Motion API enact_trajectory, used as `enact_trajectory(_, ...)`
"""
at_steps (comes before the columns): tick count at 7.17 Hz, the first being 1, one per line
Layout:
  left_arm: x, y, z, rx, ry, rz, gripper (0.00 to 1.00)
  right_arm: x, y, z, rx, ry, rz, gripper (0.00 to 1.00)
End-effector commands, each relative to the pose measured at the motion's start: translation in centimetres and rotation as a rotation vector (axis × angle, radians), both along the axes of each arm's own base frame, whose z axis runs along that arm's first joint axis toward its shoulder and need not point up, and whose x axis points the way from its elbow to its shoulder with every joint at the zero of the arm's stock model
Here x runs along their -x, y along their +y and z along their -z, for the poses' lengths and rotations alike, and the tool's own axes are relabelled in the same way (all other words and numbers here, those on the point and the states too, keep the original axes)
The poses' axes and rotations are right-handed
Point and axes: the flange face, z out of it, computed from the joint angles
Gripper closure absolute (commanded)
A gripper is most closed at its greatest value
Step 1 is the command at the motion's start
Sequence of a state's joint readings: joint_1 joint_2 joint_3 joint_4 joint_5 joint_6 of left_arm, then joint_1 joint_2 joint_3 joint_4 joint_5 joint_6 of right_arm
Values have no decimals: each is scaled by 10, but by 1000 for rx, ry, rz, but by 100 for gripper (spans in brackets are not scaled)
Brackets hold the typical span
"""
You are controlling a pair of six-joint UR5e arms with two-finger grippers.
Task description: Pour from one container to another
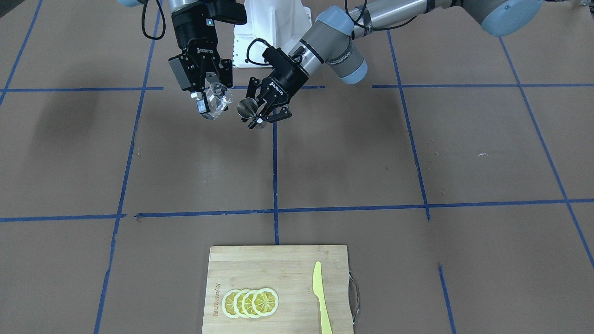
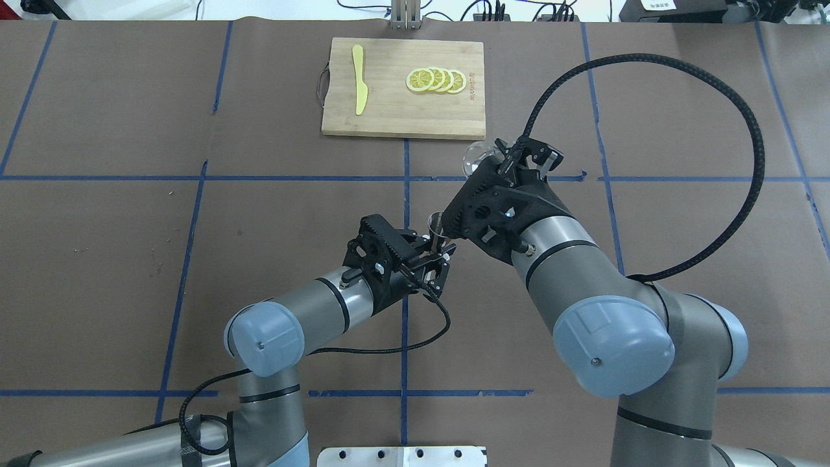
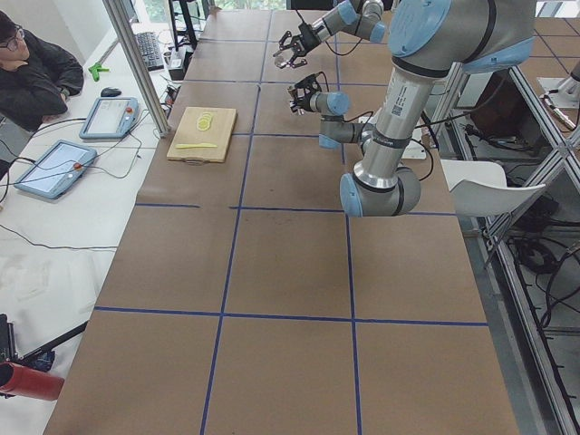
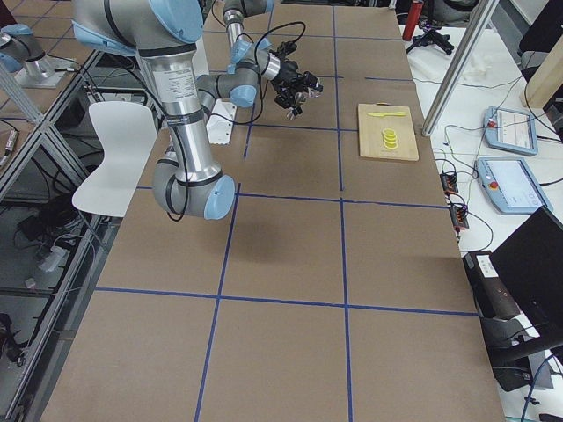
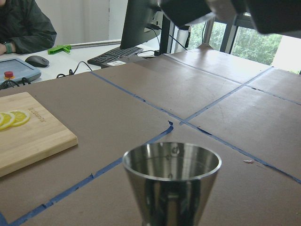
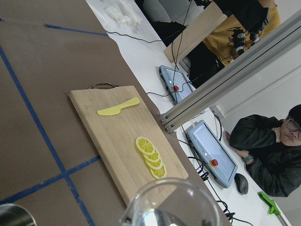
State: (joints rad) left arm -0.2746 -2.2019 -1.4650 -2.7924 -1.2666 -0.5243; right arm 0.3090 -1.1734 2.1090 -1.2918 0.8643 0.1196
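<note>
While both arms hung over the far half of the table (image 1: 417,153), each claw was clamped on one vessel. The left claw (image 1: 256,114) gripped the steel jigger (image 1: 247,107) at its waist. The right claw (image 1: 213,99) was closed on the clear measuring cup (image 1: 221,101). In the front-facing view the two vessels were near each other but apart, both clear of the table, and the cup was tilted.

The overhead view hid most of the cup (image 2: 475,158) behind the right wrist and showed only the rim of the jigger (image 2: 435,225). The left wrist view looked into the jigger's (image 5: 171,172) upright upper cone, whose inner wall was shiny. The right wrist view alone showed the cup's round rim (image 6: 169,203) at its lower edge. The jigger's rim (image 6: 13,217) lay in that view's lower left corner. Whether either vessel held anything could not be told.

Brown covering on the table was divided by blue tape lines (image 1: 275,176). A bamboo cutting board (image 1: 278,264) near the operators' edge carried overlapping lemon slices (image 1: 250,302) and a yellow knife (image 1: 321,297). The side views added a seated operator (image 3: 32,77) at a white side table (image 3: 54,208) with control tablets (image 3: 113,118), and a white chair (image 3: 489,186) behind the robot.
</note>
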Motion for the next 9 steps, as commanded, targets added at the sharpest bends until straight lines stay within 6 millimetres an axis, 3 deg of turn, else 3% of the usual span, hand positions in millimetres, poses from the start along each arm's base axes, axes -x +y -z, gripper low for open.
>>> enact_trajectory(1, 0, 0, 1, -6, 0, -2, 100, 10, 6, -5, -16, 36, -6, 100)
enact_trajectory(5, 1, 0, 2, -9, 2, -2, 100, 32, 23, -12, -53, 100, -29, 100)
enact_trajectory(9, 1, 0, 6, -10, 6, -2, 100, 35, 28, -12, -86, 155, -34, 100)
